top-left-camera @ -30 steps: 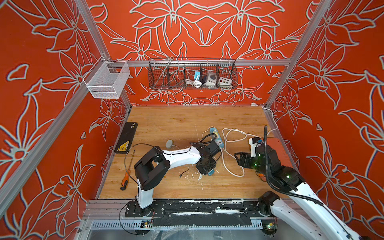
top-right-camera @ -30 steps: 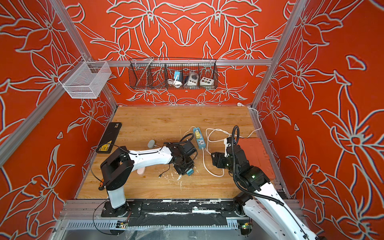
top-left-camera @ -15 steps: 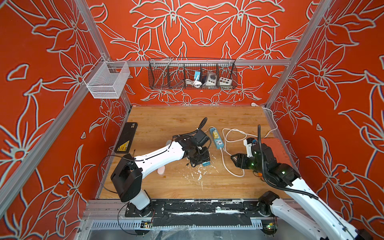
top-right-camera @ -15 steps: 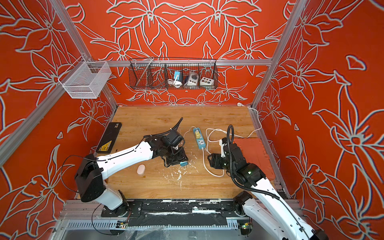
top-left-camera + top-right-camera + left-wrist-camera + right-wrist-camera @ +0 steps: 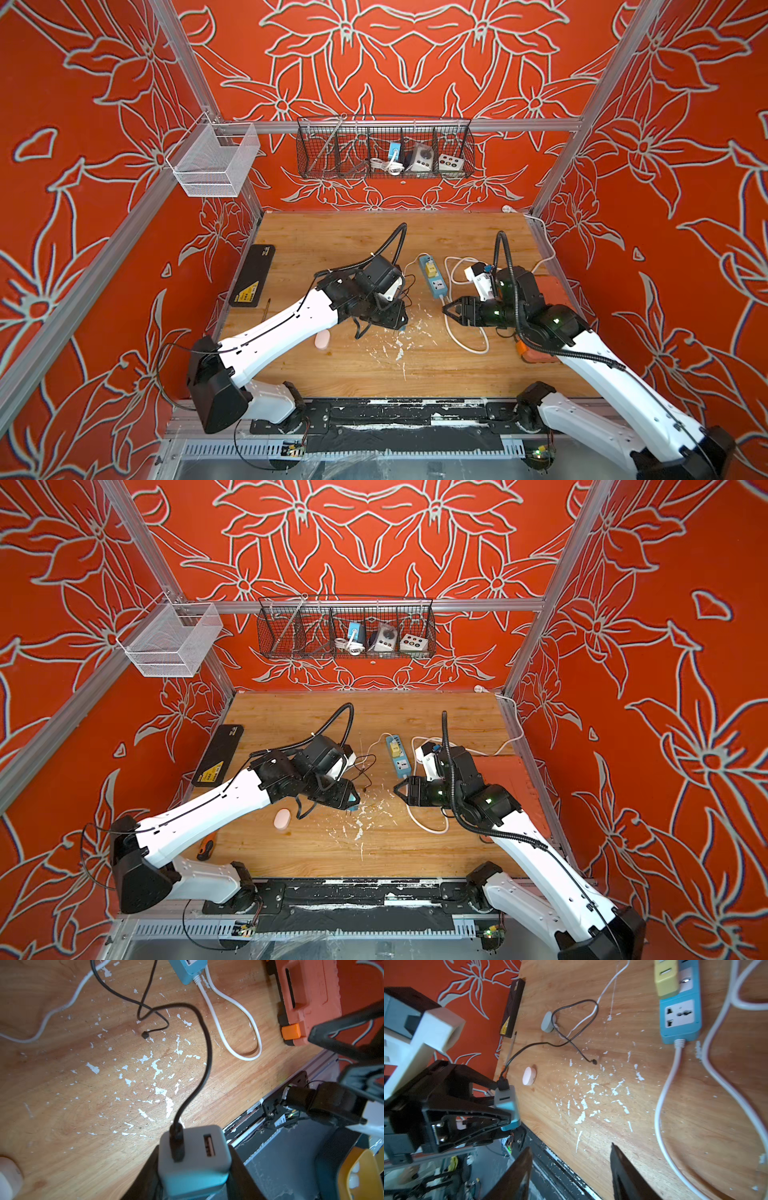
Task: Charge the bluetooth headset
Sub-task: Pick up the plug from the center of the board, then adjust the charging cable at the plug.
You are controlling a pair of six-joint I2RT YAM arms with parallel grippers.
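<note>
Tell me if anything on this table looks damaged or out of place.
White flakes litter the middle of the wooden tabletop, like chipped paint. The black cable's free end lies loose beside them, plugged into nothing.

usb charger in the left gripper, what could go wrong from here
1. The black cable plugged into the usb charger trails across the table, crossing a white cable; carrying it to the power strip may snag it.
2. The open right gripper faces the left gripper closely; they could collide.
</note>
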